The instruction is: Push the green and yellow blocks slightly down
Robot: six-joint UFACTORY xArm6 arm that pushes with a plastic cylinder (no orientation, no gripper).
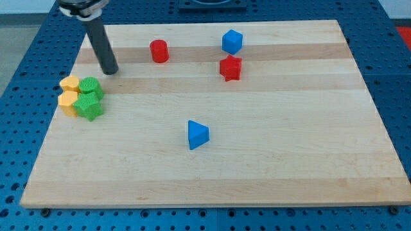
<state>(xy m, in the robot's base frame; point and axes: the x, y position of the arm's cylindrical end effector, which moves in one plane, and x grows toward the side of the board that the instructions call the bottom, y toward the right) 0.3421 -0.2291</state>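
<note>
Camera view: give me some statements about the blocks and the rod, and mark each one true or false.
1. My tip sits just above the cluster of green and yellow blocks. True.
2. The two green blocks and two yellow blocks are bunched together near the view's left edge of the board. True.
3. The blue triangle block lies at the view's top. False: it lies near the board's middle, toward the bottom.
4. The red cylinder touches the red star-like block. False: they are well apart.
5. The blue block is above the red star-like block. True.
</note>
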